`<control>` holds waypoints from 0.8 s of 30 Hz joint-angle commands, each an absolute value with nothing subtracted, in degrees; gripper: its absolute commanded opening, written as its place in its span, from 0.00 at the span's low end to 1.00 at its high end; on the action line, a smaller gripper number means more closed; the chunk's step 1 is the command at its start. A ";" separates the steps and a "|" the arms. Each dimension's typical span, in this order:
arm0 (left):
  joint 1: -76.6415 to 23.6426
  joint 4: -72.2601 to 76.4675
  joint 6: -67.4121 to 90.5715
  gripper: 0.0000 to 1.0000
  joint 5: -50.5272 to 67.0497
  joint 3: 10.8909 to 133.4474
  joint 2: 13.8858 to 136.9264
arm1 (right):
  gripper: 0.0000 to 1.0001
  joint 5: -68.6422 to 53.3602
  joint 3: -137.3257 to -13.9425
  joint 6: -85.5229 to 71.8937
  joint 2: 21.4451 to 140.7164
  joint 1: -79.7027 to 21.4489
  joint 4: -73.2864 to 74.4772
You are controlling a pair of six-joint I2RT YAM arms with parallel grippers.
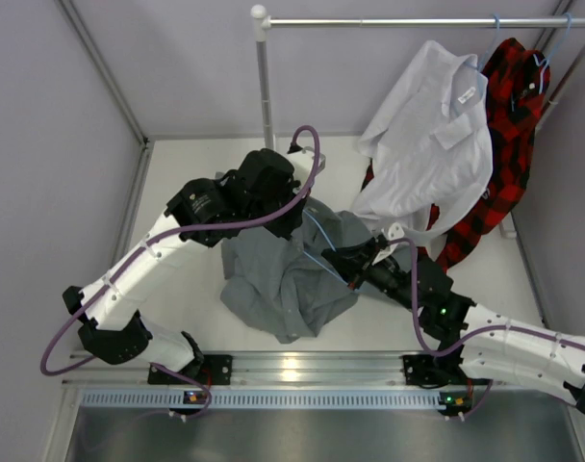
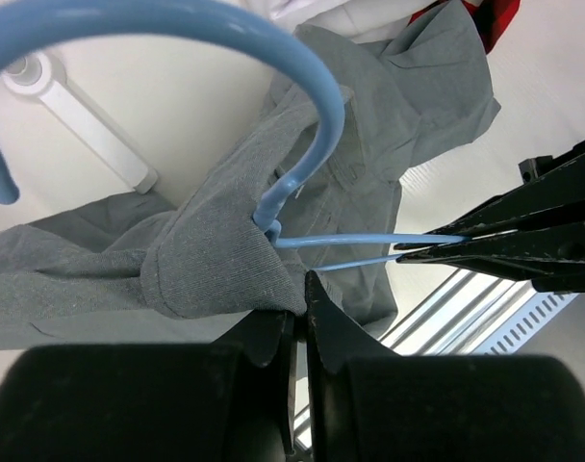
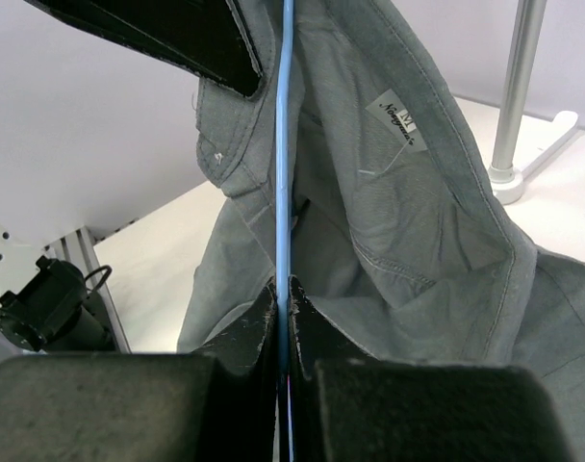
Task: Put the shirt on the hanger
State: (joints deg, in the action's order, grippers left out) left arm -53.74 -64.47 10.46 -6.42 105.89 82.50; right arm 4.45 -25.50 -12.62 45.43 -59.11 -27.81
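While the left gripper (image 2: 302, 294), centre-left in the overhead view, pinches the shirt (image 1: 283, 279) by grey cloth beside the neck of the hanger (image 2: 317, 106), apparently to hold the collar up, the right gripper (image 3: 283, 289), centre-right, clamps the hanger's blue wire, steadying it inside the garment bunched mid-frame on the table (image 1: 206, 322).

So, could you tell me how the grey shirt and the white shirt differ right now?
The grey shirt is bunched up over the table, while the white shirt hangs from the rail. The grey shirt is pinched by the left gripper, beside the hanger held by the right gripper; no gripper touches the white shirt. Both are collared.
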 commanded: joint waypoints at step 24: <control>-54.49 -43.50 -11.14 0.91 -8.61 103.61 69.72 | 0.00 4.48 -18.02 -13.01 41.23 -59.77 -52.91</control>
